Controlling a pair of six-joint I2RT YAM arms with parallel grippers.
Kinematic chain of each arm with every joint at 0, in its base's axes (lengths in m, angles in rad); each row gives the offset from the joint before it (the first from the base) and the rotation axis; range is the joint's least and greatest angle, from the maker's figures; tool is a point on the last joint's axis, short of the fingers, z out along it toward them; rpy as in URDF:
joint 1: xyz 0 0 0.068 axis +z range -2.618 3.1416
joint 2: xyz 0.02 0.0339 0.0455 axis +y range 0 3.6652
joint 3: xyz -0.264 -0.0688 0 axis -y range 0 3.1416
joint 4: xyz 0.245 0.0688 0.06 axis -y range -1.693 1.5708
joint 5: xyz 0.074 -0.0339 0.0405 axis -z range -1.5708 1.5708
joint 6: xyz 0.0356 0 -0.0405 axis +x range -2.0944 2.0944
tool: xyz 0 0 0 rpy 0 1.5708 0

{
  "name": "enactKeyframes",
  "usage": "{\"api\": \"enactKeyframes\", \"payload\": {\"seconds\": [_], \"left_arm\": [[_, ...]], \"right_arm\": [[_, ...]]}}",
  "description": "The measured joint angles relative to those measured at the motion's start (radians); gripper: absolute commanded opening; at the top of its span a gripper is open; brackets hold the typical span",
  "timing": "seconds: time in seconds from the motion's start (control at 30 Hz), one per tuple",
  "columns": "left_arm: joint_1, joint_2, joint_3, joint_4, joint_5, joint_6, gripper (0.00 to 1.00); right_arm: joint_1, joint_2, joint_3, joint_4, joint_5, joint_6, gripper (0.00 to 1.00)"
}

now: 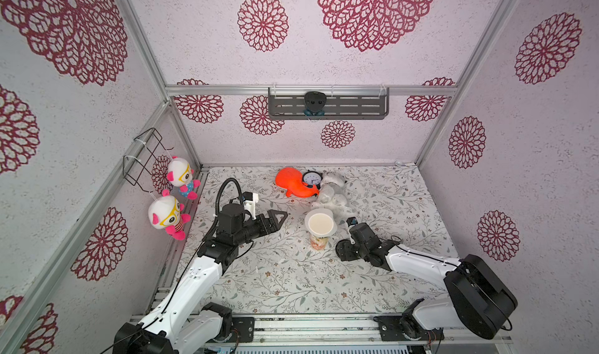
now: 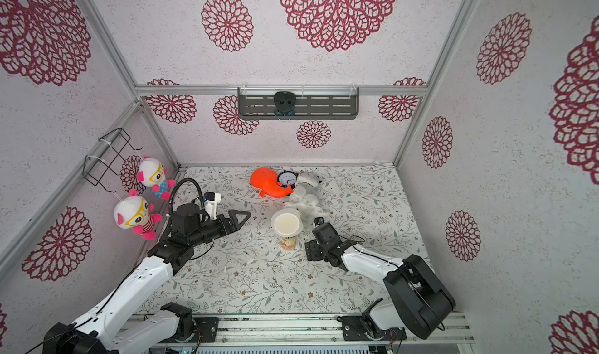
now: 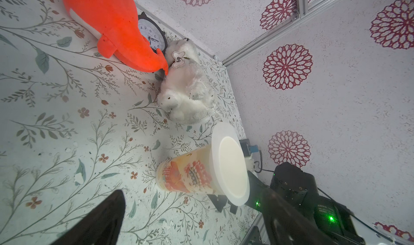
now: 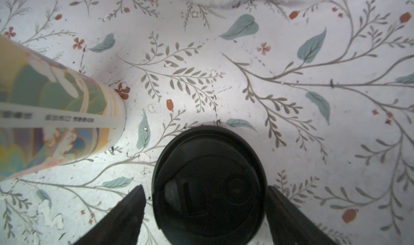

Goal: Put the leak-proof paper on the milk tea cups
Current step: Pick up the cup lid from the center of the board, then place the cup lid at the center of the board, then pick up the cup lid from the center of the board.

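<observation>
Covering printed cup (image 3: 183, 176): thin round paper (image 3: 230, 163) | left hand (image 1: 282, 218) apart | right hand (image 4: 205, 187) apart, astride black lid (image 4: 210, 156)

The leak-proof paper (image 3: 233, 163) lay on the mouth of the milk tea cup (image 1: 319, 242), which stood upright mid-surface (image 1: 291, 287). The left end effector (image 1: 280, 218) hung left of the cup, apart. To the cup's right, the right end effector (image 4: 205, 192) straddled a lid (image 4: 209, 165). A plush whale (image 1: 291, 182), clock (image 1: 311, 178) and plush dog (image 1: 334, 196) lay behind.

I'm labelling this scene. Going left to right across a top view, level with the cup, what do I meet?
Lower hanging plush doll → left gripper → milk tea cup → right arm.
</observation>
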State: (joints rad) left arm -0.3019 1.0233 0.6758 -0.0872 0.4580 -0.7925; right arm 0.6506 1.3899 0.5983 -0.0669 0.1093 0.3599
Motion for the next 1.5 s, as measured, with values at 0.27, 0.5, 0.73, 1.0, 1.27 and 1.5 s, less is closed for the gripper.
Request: {"api": "enactKeyframes", "payload": {"seconds": [0.27,0.5,0.73,1.0,1.27,1.5], "left_arm": [[0.003,0.0,0.0,-0.002,0.0,0.001,0.98],[0.008,0.0,0.0,-0.005,-0.001,0.005,0.97],[0.013,0.0,0.0,-0.008,-0.001,0.007,0.97],[0.016,0.0,0.0,-0.01,-0.001,0.007,0.97],[0.021,-0.008,0.0,-0.037,-0.005,0.016,0.97],[0.024,-0.015,0.0,-0.052,-0.005,0.02,0.97]], "right_arm": [[-0.001,0.057,0.025,0.016,0.019,-0.002,0.77],[-0.002,0.056,0.027,0.011,0.039,-0.001,0.71],[-0.003,-0.012,0.028,-0.068,0.081,0.0,0.7],[-0.003,-0.053,0.028,-0.095,0.079,0.01,0.74],[-0.003,0.002,0.028,-0.13,0.08,0.027,0.86],[-0.005,0.02,0.031,-0.13,0.084,0.027,0.87]]}}
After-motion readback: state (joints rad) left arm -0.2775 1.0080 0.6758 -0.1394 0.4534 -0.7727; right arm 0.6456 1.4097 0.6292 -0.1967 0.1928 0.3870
